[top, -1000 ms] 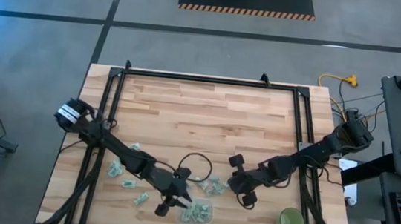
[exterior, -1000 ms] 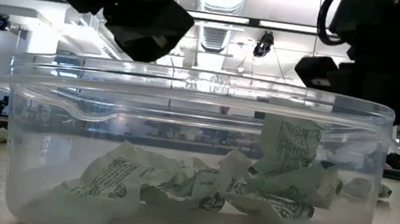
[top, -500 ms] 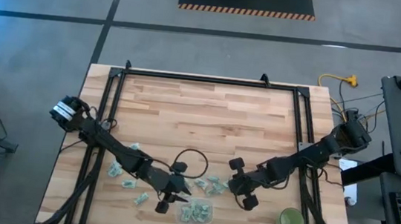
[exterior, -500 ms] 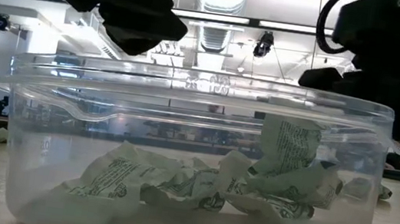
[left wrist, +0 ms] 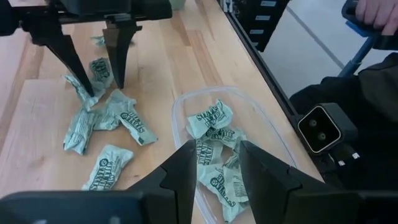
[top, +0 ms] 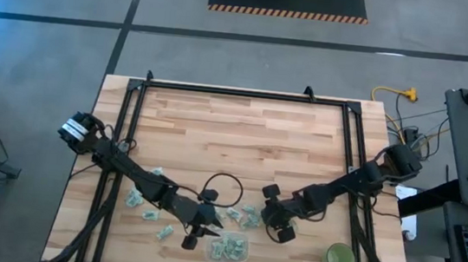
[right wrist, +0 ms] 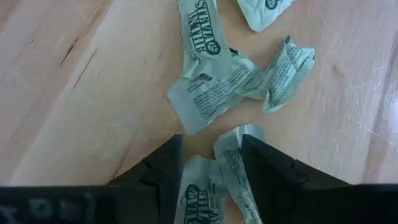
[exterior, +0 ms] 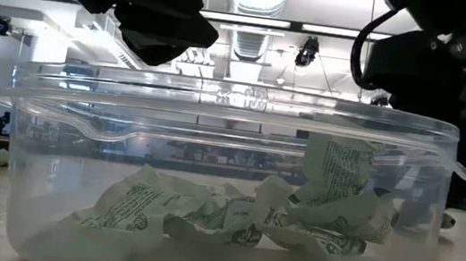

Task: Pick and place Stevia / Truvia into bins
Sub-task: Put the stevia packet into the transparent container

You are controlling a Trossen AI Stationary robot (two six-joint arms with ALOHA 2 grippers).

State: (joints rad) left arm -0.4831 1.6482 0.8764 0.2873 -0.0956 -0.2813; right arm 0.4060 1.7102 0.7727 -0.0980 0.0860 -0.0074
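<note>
The bin (top: pixel 228 249) is a clear shallow tub near the table's front edge. Several crumpled pale green Stevia sachets (exterior: pixel 231 216) lie on its floor. My left gripper (left wrist: pixel 214 146) hangs open over the bin's left part, with nothing between its fingers. More sachets (top: pixel 247 215) lie flat on the wood just behind the bin. My right gripper (right wrist: pixel 211 138) stands open over them, fingers pointing down. One sachet (right wrist: pixel 227 168) lies between its fingers; I cannot tell whether they touch it. Another group of sachets (top: pixel 144 202) lies farther left.
A round green cup (top: pixel 340 258) stands at the front right corner. Black frame rails (top: pixel 124 137) run along the table's left, right and far sides. A small camera (left wrist: pixel 320 127) sits at the front edge beside the bin, and a person (left wrist: pixel 373 81) is just beyond it.
My right gripper has come down over the loose sachets behind the bin. My left gripper has drawn back a little toward the left and then kept still over the bin.
</note>
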